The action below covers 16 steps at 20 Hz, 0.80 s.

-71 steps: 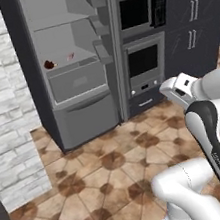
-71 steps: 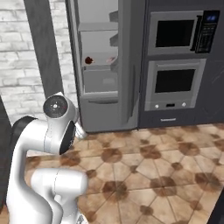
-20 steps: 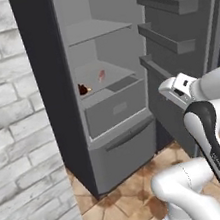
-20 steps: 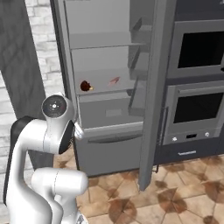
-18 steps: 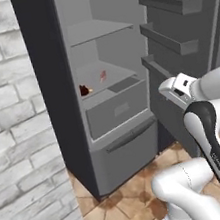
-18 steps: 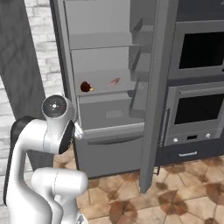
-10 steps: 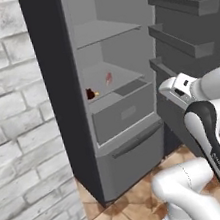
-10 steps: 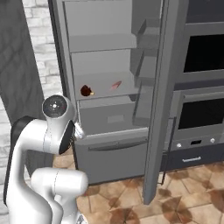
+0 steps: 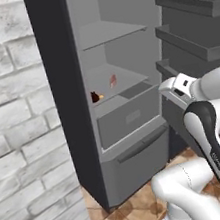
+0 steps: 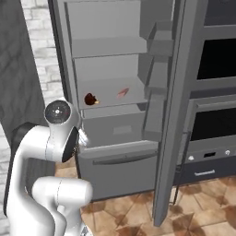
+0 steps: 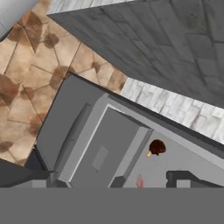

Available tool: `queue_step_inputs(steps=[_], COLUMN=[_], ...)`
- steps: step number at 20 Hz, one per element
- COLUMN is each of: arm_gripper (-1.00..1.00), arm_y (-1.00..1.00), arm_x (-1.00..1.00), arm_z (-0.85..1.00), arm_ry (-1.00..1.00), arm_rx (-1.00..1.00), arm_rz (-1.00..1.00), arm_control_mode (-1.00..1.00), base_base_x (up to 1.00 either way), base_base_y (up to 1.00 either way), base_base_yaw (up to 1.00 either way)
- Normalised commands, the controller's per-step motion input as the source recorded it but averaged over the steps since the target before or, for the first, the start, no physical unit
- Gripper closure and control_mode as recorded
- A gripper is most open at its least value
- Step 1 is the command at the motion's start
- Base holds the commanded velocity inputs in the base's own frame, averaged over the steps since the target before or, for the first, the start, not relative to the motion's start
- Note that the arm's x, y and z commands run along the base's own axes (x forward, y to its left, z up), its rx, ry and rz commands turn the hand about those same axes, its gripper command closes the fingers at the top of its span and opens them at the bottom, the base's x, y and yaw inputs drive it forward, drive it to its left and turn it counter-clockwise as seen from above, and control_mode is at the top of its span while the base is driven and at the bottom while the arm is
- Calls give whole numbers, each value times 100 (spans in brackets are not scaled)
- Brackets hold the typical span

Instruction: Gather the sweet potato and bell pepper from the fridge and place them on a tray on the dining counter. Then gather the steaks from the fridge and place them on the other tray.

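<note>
We face the open fridge, approaching to fetch the steaks; our fingers stand wide apart, holding nothing. Next we must reach to the shelf for the dark rounded item, probably one of the steaks.

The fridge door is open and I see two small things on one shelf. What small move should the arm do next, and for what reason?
Probably reach the gripper, jaws open, toward the dark red item at the shelf's left front. The fridge stands open, the arm is folded back outside it, and nothing is held.
</note>
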Motion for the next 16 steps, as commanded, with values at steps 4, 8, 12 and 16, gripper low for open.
queue_step_inputs(steps=[4, 8, 12, 16], arm_gripper=[-100, -100, -100, -100], arm_y=[0, 0, 0, 0], arm_x=[0, 0, 0, 0], arm_z=[0, 0, 0, 0], arm_ry=[0, 0, 0, 0], arm_rx=[0, 0, 0, 0], arm_rz=[0, 0, 0, 0], arm_control_mode=[100, 100, 100, 100], base_base_x=[37, 48, 52, 46], base_base_y=[-16, -8, -2, -13], base_base_yaw=[1, 4, 7, 9])
